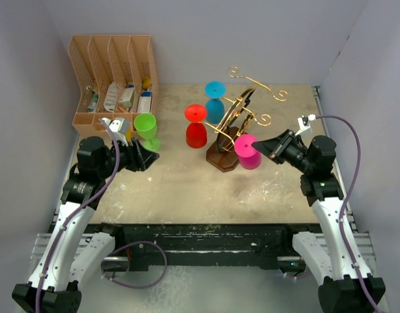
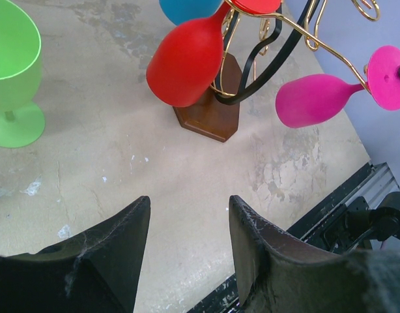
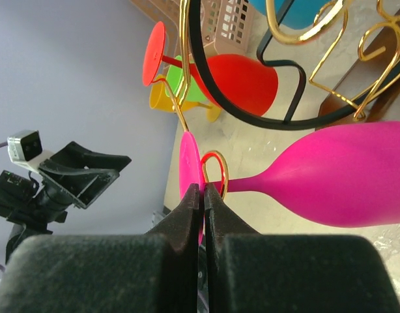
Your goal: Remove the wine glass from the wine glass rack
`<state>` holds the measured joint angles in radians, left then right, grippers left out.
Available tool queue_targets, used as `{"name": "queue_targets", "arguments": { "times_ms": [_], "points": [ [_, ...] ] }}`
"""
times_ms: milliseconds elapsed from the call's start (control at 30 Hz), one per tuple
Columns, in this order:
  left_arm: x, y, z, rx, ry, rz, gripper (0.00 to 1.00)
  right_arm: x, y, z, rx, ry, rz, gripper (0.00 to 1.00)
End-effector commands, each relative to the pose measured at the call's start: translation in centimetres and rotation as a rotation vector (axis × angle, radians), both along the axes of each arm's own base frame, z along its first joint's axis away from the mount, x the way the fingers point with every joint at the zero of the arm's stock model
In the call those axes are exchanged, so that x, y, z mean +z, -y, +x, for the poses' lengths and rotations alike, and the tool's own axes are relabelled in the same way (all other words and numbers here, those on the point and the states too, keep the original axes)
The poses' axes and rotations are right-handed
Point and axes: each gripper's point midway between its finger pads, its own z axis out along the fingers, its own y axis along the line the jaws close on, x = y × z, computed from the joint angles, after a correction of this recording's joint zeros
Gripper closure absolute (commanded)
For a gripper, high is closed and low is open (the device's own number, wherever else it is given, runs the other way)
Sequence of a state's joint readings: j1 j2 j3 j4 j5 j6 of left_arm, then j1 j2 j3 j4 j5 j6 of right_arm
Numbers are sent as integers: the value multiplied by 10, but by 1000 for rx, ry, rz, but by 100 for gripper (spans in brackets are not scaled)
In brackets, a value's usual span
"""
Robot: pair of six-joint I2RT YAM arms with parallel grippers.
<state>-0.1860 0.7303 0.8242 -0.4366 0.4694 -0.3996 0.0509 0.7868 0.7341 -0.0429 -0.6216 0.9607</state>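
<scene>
The wine glass rack [image 1: 223,158] is a gold wire stand on a dark wooden base at the table's centre. A pink wine glass [image 1: 247,151] hangs upside down from its near arm, its stem through a gold scroll loop [image 3: 216,171]. My right gripper [image 3: 203,189] is shut on the edge of the pink glass's foot [image 3: 189,160]; its bowl [image 3: 343,173] hangs to the right. In the top view my right gripper [image 1: 262,145] touches the pink glass. My left gripper [image 2: 189,205] is open and empty, high over the table, left of the rack [image 2: 210,114].
A red glass [image 1: 196,130] and a blue glass [image 1: 215,104] also hang from the rack. A green glass [image 1: 146,127] stands upright by my left gripper [image 1: 151,155]. A tan slotted organizer [image 1: 112,72] stands at the back left. Grey walls enclose the table.
</scene>
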Motion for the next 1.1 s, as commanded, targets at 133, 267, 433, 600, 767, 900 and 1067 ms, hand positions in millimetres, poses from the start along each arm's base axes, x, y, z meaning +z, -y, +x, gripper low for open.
{"name": "queue_targets", "arguments": {
  "times_ms": [133,267,433,600,767,900,1067],
  "points": [
    [11,4,0,-30,47,1,45,3,-5,-10,20,-5,76,100],
    [12,4,0,-30,48,0,45,4,-8,-11,51,0,69,100],
    [11,4,0,-30,47,0,45,14,-13,-7,90,39,92,100],
    [11,4,0,-29,47,-1,45,29,-16,0,107,95,128,100],
    [11,4,0,-29,46,-1,45,47,-15,6,90,148,132,100],
    [11,4,0,-29,46,-1,45,67,-13,12,73,207,142,100],
    [10,4,1,-29,41,-1,45,98,-13,22,73,280,146,100]
  ]
}}
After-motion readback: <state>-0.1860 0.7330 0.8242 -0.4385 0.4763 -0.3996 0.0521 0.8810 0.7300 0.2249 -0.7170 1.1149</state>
